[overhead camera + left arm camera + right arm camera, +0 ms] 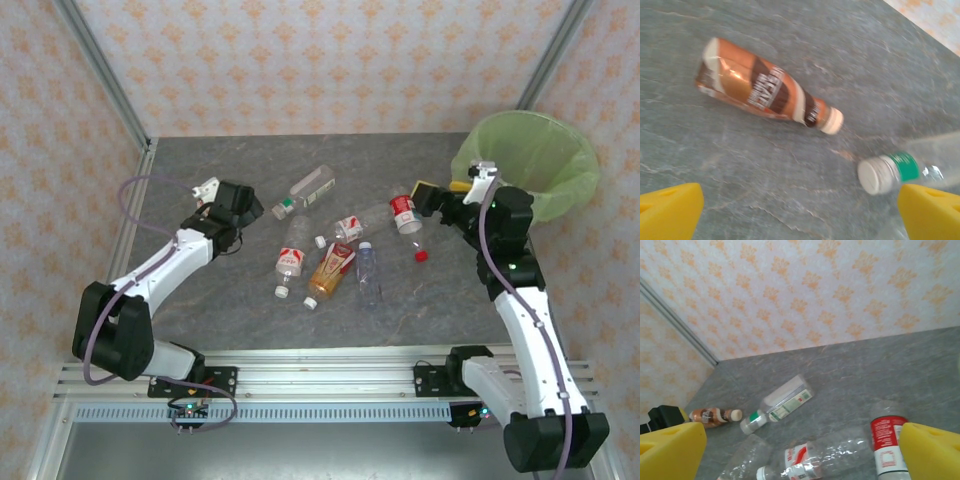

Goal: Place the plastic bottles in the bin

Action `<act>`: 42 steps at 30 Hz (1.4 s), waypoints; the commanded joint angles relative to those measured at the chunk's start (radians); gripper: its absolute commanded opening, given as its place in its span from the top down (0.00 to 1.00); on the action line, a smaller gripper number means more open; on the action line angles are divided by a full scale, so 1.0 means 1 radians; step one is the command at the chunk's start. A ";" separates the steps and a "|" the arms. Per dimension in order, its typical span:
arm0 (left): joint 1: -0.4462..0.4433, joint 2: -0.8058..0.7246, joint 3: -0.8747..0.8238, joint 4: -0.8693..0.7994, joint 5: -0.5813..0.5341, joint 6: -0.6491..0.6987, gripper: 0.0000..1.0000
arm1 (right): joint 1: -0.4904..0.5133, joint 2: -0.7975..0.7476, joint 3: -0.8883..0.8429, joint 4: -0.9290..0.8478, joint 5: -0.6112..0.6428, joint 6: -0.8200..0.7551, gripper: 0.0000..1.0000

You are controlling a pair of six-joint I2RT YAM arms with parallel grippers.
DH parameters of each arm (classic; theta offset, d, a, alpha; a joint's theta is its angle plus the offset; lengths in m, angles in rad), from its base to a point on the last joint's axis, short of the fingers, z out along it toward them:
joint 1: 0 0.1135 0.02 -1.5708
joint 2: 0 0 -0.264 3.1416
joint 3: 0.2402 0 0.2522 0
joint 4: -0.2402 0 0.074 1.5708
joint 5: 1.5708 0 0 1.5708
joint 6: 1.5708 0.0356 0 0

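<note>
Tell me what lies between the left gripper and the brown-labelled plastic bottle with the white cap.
Bare grey table lies between the open left gripper and the brown-labelled plastic bottle, in the left wrist view.

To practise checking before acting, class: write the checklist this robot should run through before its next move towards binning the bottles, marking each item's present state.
1. Left gripper open and empty: ok, fingers wide apart.
2. Brown-labelled bottle lying free ahead of it: ok.
3. Right gripper open and empty: ok.
4. Red-labelled bottle lined up inside the right gripper: not ok, it lies off to one side.
5. Bin upright, mouth open: ok.
6. Bottles already in the bin: cannot tell.
</note>
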 commanded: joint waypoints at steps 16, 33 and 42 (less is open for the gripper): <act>0.286 0.267 0.257 -0.213 0.248 -0.363 0.00 | 0.308 0.141 -0.039 0.223 0.076 0.080 0.01; 0.309 0.450 0.401 -0.231 0.219 -0.548 0.00 | 0.351 0.113 -0.082 0.197 0.112 0.070 0.01; 0.335 0.500 0.369 -0.043 0.219 -0.401 0.03 | 0.351 0.085 -0.096 0.189 0.113 0.072 0.01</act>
